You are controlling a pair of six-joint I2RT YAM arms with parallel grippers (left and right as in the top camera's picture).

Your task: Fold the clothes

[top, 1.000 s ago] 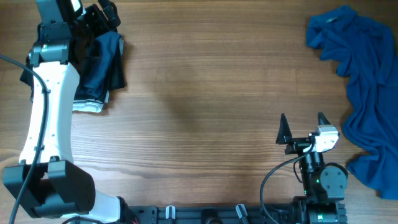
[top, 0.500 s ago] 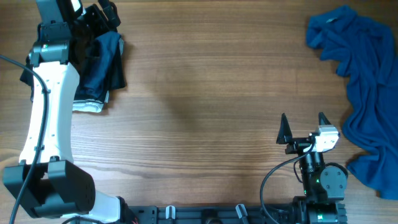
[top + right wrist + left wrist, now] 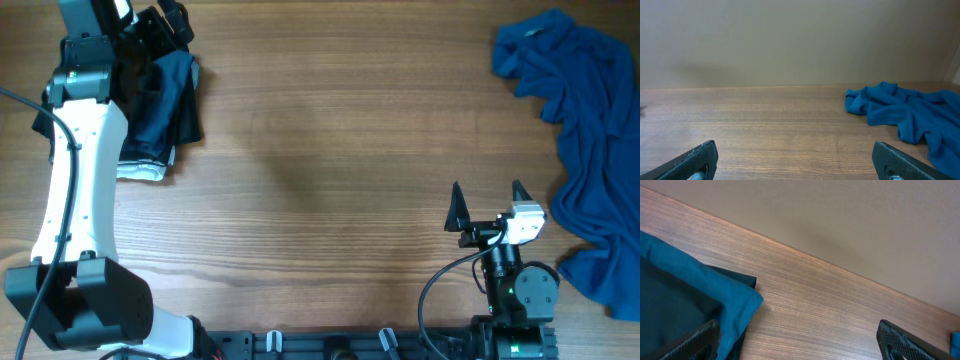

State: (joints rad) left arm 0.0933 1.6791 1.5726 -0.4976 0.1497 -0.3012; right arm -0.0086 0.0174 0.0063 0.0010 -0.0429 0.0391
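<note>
Placement looks done: left tool (image 3: pixel 800 344) spread empty over folded stack (image 3: pixel 165 100) at far-left corner of tabletop (image 3: pixel 330 150), right tool (image 3: pixel 486 196) spread empty near front; next likely grab crumpled blue shirt (image 3: pixel 590 130) at right edge.

Clothes pile (image 3: pixel 168 105) left, loose shirt (image 3: pixel 595 120) right
</note>
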